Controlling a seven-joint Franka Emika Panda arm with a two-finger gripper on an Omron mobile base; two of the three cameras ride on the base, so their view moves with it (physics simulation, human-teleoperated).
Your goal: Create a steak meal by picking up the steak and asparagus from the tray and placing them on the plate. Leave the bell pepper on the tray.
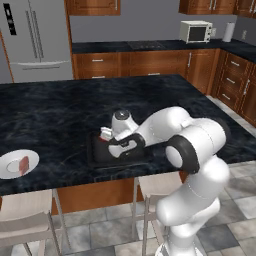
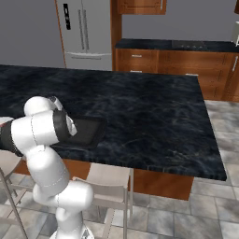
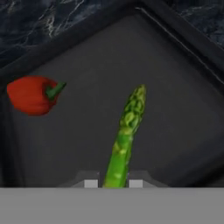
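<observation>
Now, arm: you are reaching it low over the tray [image 1: 95,156] on the desk [image 1: 60,110].
Tool [image 3: 113,183]: its tips are straddling the asparagus [image 3: 127,138]; grip cannot be told.
Bell pepper [image 3: 31,94]: lying on the tray.
Steak [image 1: 24,164]: lying on the plate [image 1: 10,170].

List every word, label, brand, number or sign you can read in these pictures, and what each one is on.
No readable text in any view.
Fridge: a dark panel on its door, with marks too small and blurred to read.
Microwave: no legible brand or digits.
Tray, asparagus, bell pepper, plate and steak: no markings.
</observation>
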